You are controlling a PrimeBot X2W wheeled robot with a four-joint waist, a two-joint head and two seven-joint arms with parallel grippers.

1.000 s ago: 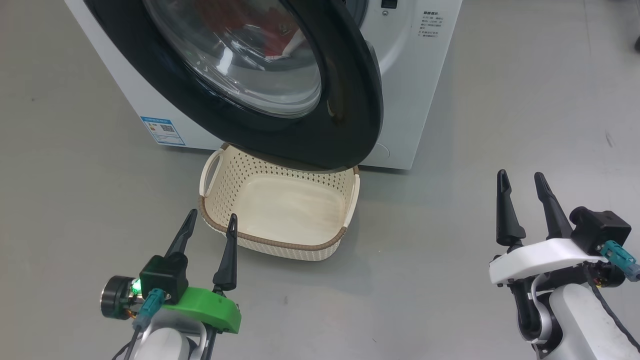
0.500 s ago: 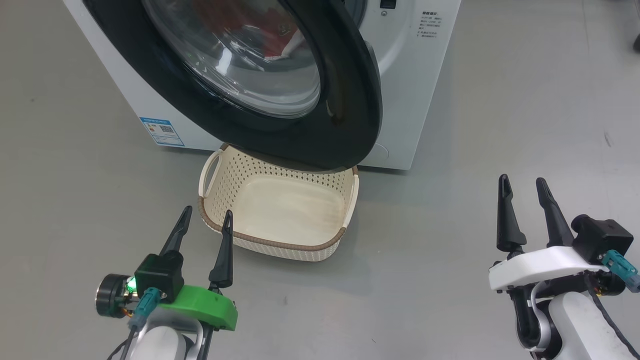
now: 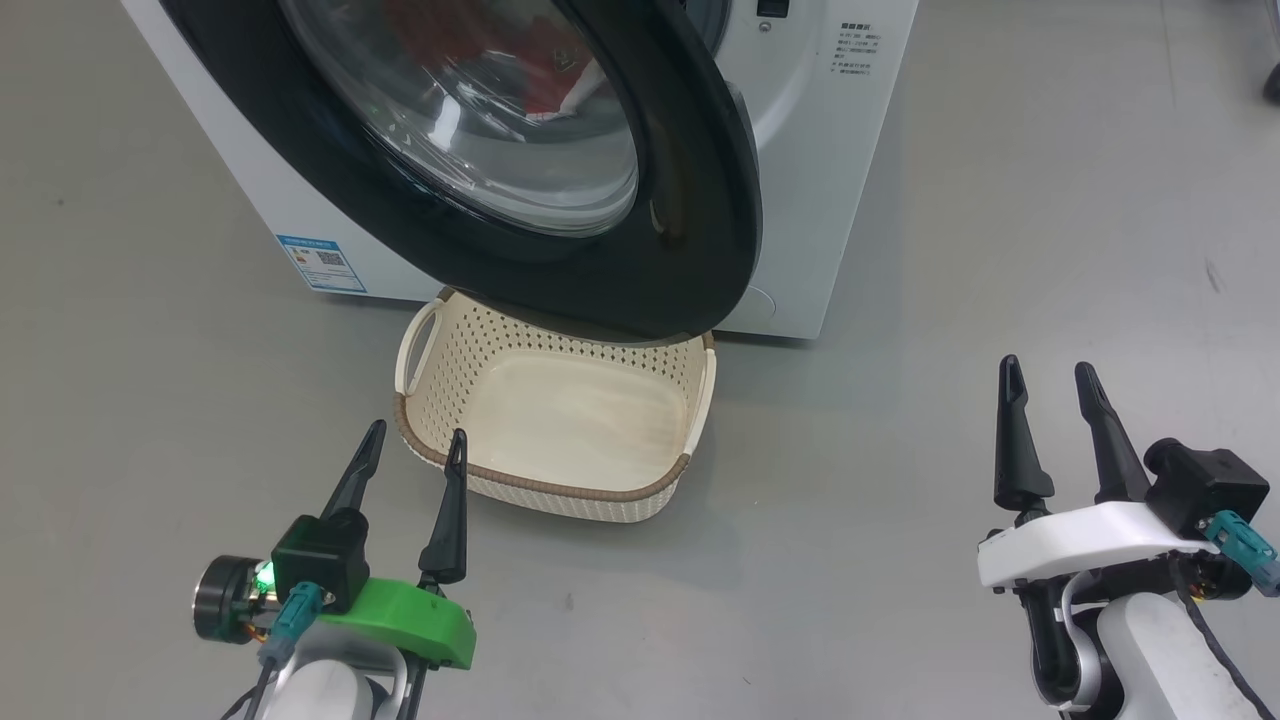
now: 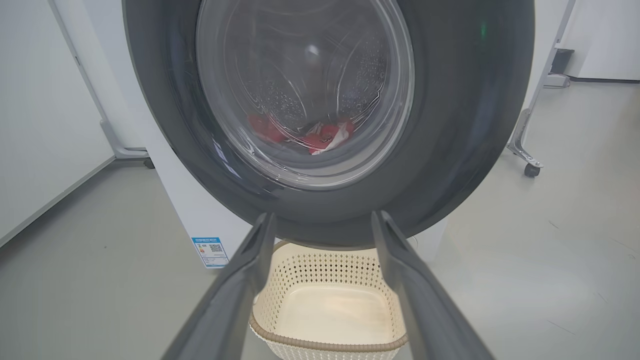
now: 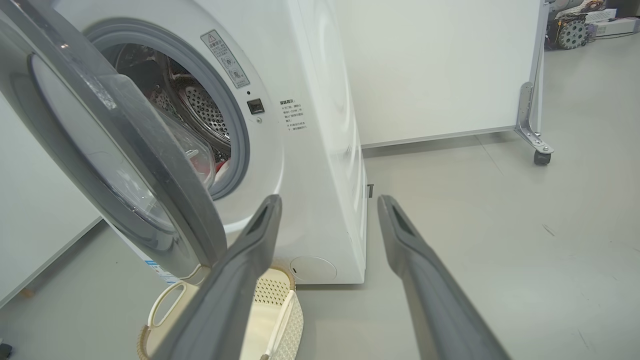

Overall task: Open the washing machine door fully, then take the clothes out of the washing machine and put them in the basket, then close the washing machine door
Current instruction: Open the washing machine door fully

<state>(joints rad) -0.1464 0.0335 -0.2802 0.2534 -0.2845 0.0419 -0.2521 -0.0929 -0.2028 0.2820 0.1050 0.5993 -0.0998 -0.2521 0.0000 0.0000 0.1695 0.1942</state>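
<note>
The white washing machine (image 3: 830, 150) stands ahead with its door (image 3: 690, 200) swung partway out, the black rim hanging over the far edge of the basket (image 3: 540, 482). Red clothes (image 4: 320, 135) lie in the drum, seen through the door's glass. In the right wrist view the door (image 5: 165, 200) stands ajar before the grey-ringed mouth (image 5: 240, 140). The cream basket (image 4: 325, 345) sits on the floor below the door with nothing in it. My left gripper (image 3: 418, 432) is open just before the basket's near left corner. My right gripper (image 3: 1046, 365) is open, far right of the basket, holding nothing.
Grey floor lies all around. A white panel on a caster (image 5: 542, 157) stands behind and right of the machine. A white wall (image 4: 40, 125) runs along the left. A blue sticker (image 3: 320, 262) marks the machine's lower left front.
The right gripper has drawn back a little toward me. The whole picture has shifted slightly. Door, basket and clothes stand as before.
</note>
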